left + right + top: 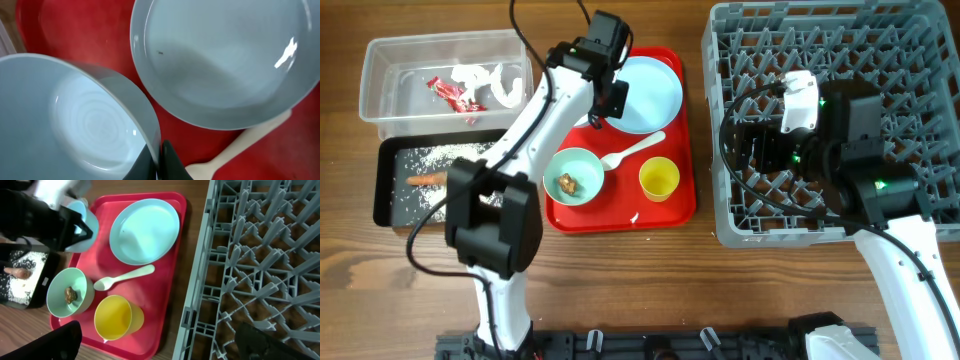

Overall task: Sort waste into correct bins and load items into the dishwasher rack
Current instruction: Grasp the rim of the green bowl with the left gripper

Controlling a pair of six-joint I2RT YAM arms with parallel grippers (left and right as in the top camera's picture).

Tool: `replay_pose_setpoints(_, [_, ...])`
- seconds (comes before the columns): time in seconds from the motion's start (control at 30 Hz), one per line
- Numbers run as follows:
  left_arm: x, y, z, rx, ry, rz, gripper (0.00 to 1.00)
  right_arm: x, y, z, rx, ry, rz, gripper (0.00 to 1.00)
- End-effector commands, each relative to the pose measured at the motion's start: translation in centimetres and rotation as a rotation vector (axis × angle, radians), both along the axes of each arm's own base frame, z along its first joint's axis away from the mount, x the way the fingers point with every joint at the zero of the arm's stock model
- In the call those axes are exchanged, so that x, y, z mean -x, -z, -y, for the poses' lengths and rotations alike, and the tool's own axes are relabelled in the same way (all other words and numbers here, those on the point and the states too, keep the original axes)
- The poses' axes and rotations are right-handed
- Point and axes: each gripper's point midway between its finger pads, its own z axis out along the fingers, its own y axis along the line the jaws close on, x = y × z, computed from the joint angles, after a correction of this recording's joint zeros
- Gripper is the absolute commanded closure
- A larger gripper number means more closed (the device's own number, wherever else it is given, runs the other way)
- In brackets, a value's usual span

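Observation:
My left gripper (159, 161) is shut on the rim of an empty pale blue bowl (75, 115) and holds it over the red tray's back left; the bowl also shows in the right wrist view (81, 226). The pale blue plate (647, 92) lies just to its right. A second bowl (574, 178) holds a brown lump (70, 294). The yellow cup (659, 179) and the white spoon (632, 152) lie on the tray. My right gripper (165, 345) is open and empty at the left edge of the grey rack (820, 40).
The flat red tray (620, 215) sits mid-table. The clear tub (380, 75) at far left holds the red-and-white wrapper (455, 95) and white paper (495, 82). The black tray (390, 200) in front of it holds rice and the carrot piece (425, 180).

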Motion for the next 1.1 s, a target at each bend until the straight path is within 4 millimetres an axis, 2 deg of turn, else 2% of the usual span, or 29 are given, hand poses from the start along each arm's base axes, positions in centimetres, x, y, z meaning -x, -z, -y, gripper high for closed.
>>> replay_pose_setpoints(0.0, [0.1, 2.2, -0.6, -0.046, -0.008, -0.041, 0.96, -0.2, -0.6, -0.3, -0.017, 0.001, 0.005, 0.0])
replay_pose_setpoints(0.1, [0.5, 3.3, -0.9, -0.058, -0.019, -0.075, 0.96, -0.1, -0.5, -0.2, -0.016, 0.001, -0.001, 0.0])
replay_pose_setpoints(0.13, [0.7, 3.5, -1.1, -0.059, -0.036, -0.087, 0.93, 0.0, -0.4, -0.2, -0.015, 0.001, -0.006, 0.0])
replay_pose_setpoints(0.37, [1.1, 3.6, -1.7, -0.058, -0.078, -0.108, 0.78, 0.2, -0.3, -0.2, -0.013, 0.001, -0.016, 0.0])
replay_pose_setpoints(0.47, [1.3, 3.6, -1.7, -0.06, -0.078, -0.113, 0.78, 0.2, -0.3, -0.2, -0.013, 0.001, -0.016, 0.0])
replay_pose_setpoints(0.53, [1.4, 2.9, -1.8, -0.059, -0.082, -0.113, 0.79, 0.2, -0.3, -0.2, -0.013, 0.001, -0.016, 0.0])
replay_pose_setpoints(0.67, [2.4, -0.8, -1.9, -0.027, -0.146, -0.113, 0.77, 0.2, -0.3, -0.2, -0.013, 0.001, -0.014, 0.0])
replay_pose_setpoints(0.73, [3.6, -2.4, -1.3, 0.028, -0.145, -0.138, 0.71, 0.1, -0.3, -0.2, -0.013, 0.001, -0.012, 0.0])
replay_pose_setpoints(0.77, [4.3, -2.9, -0.9, 0.06, -0.153, -0.158, 0.65, 0.1, -0.3, -0.2, -0.013, 0.001, -0.012, 0.0])
replay_pose_setpoints(0.8, [5.0, -3.2, -0.6, 0.087, -0.168, -0.184, 0.6, 0.1, -0.3, -0.2, -0.013, 0.001, -0.013, 0.0])
replay_pose_setpoints(0.83, [5.8, -3.2, -0.4, 0.104, -0.193, -0.219, 0.59, 0.1, -0.3, -0.2, -0.013, 0.001, -0.013, 0.0])
replay_pose_setpoints(0.93, [8.2, -2.3, -0.6, 0.089, -0.246, -0.314, 0.59, 0.1, -0.3, -0.2, -0.013, 0.001, -0.013, 0.0])
replay_pose_setpoints(1.07, [10.1, -0.2, -0.1, 0.065, -0.238, -0.374, 0.59, 0.1, -0.3, -0.2, -0.012, 0.0, -0.01, 0.0])
